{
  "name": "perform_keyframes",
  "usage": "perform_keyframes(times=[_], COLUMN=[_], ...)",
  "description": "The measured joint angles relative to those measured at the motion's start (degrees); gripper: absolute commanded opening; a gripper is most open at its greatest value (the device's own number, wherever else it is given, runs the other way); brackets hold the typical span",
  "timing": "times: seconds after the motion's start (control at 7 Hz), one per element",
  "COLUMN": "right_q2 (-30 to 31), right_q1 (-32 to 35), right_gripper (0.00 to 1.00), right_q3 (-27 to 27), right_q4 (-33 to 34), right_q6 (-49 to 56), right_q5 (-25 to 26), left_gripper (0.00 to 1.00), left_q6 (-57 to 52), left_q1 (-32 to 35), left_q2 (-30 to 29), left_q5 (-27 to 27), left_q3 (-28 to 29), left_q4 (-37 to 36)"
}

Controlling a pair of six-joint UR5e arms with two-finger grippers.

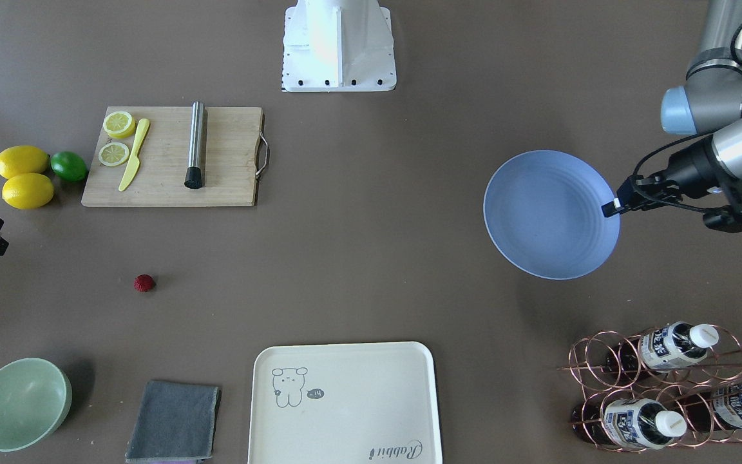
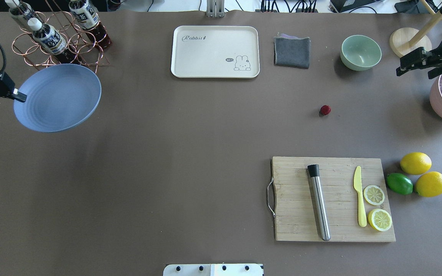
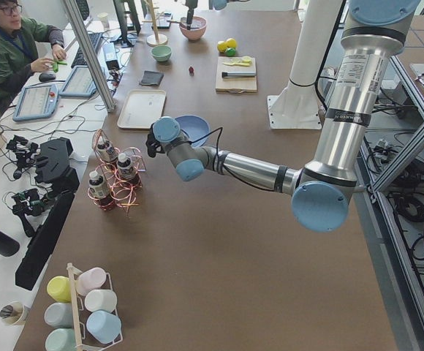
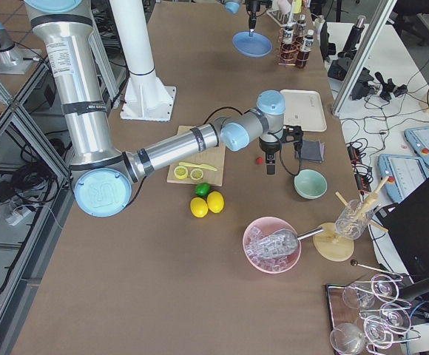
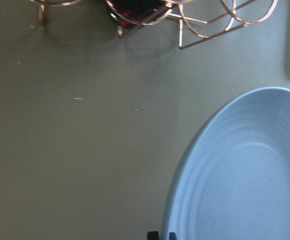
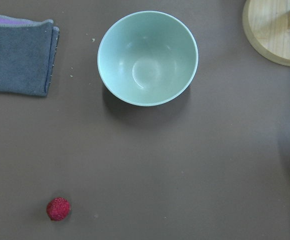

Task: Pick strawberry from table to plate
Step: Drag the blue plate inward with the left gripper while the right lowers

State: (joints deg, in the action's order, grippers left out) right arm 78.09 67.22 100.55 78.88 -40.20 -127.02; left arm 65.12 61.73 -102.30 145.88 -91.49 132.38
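Although the task turns on one small item, its two parts sit well apart. Item: strawberry, tiny, dark red, bumpy, roundish. Location: bare table, on the robot's right half, between the wooden cutting board and the mint-green bowl, apart from both, with nothing touching it. Receiving vessel: plate, pale blue, ringed, empty. It appears raised off the table, pinched by its rim in the left gripper, whose fingers are closed on the edge, near the copper bottle rack. Right gripper: hangs above the table beside the bowl, off to one side of the berry, which shows low in a corner of its wrist view. Its fingers are spread, though no fingertips enter the wrist view, and the overhead gives only a dark outline. Handling, as judged: very light, probably soft or slightly yielding. The pitted skin should offer fair grip, but the berry is round enough to roll if nudged off-centre. Best hold: straight down, fingers astride its widest middle, tips low to the table, closing gently. Risks: crushing under excess force, or one finger landing first and flicking it away. Status: pick not yet begun.
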Motion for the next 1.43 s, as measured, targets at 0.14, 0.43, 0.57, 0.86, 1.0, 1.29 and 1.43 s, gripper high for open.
perform_keyframes(times=[0.14,0.43,0.57,0.86,1.0,1.29,1.43], right_q2=[-1.30,-3.49,-4.41,-5.78,-6.21,-6.43,-6.45], right_q1=[-2.12,-5.11,-6.19,-8.92,-10.14,-11.92,-12.63], right_gripper=[1.00,1.00,1.00,1.00,1.00,1.00,1.00], right_q3=[-0.34,-2.14,-4.01,-6.32,-6.67,-7.26,-8.66], right_q4=[0.13,0.23,0.15,0.06,0.05,-1.01,-3.49], right_q6=[-0.95,-2.05,-2.60,-5.67,-7.20,-8.94,-10.27], right_q5=[1.67,2.55,2.54,2.62,2.76,2.98,3.12], left_gripper=[0.00,0.00,0.00,0.00,0.00,0.00,0.00], left_q6=[5.36,14.02,16.82,20.35,21.72,22.62,22.64], left_q1=[-4.67,-12.03,-15.82,-23.52,-27.11,-33.21,-35.08], left_q2=[-0.98,-4.66,-6.40,-9.14,-10.45,-13.82,-14.95], left_q5=[-4.93,-13.78,-18.43,-27.65,-31.78,-39.11,-41.43], left_q3=[-3.23,-6.44,-7.14,-7.40,-7.34,-7.27,-6.81], left_q4=[-0.01,-0.07,-0.14,-0.40,-0.94,-4.87,-6.11])
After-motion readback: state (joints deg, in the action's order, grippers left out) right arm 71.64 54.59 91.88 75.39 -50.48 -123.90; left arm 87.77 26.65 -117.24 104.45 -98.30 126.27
